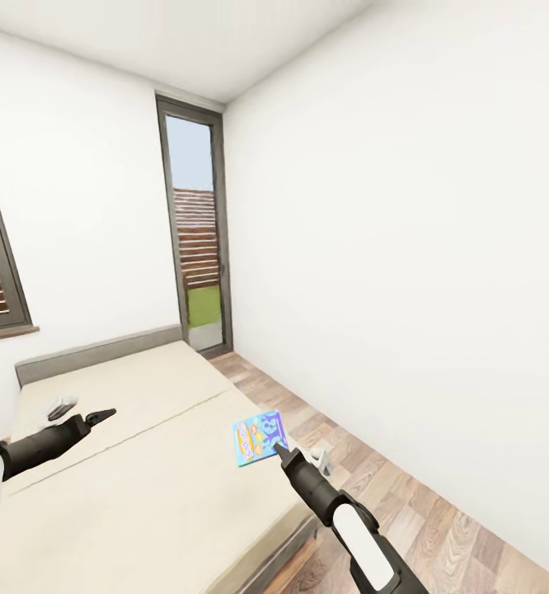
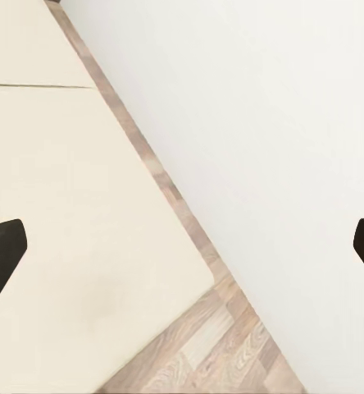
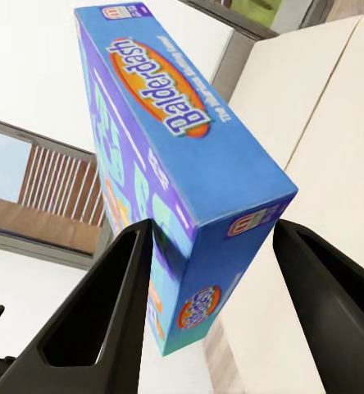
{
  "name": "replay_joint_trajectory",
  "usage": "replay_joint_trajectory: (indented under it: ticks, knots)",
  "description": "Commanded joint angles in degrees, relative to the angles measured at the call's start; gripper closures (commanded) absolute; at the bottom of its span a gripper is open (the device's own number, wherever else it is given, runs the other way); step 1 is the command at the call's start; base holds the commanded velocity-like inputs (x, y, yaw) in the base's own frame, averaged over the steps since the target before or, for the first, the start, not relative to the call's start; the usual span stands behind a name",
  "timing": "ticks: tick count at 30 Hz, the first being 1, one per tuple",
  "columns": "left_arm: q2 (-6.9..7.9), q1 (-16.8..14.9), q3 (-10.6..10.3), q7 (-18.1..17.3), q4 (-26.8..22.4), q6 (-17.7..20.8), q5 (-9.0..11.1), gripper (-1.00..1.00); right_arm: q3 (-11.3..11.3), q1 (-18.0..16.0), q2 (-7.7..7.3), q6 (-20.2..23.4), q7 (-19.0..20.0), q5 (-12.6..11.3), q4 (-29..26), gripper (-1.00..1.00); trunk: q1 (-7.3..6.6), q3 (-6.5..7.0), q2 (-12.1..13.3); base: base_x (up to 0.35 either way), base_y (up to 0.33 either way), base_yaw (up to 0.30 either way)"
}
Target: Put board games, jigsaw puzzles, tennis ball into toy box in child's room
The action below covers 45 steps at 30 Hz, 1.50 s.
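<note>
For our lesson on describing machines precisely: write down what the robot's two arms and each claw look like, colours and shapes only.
Both arms are dark grey to black tubes with a glossy white shell segment nearer the body. The left claw tapers to slim black pointed fingers. The right claw has two broad, matte black fingers with flat angular faces, widening toward the wrist. No cables or markings are visible.

board game (image 1: 259,438) over bed (image 1: 143,487) edge
</note>
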Motion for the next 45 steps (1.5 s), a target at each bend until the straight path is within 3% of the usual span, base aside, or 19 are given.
replay_joint_trajectory:
  ticks: [1, 45]
  knots:
    - [0.0, -0.02, 0.12, -0.17, -0.01, 0.43, 0.05, -1.0, -0.02, -0.03, 0.01, 0.23, 0.13, -0.57, 0.02, 1.0, 0.02, 0.03, -0.04, 0.0, 0.0, -0.231]
    - [-0.18, -0.02, 0.11, -0.14, 0.06, 0.4, 0.0, -1.0, -0.03, -0.06, 0.35, 0.16, 0.07, -0.41, 0.02, 1.0, 0.02, 2.31, -0.04, 0.0, 0.0, -0.215]
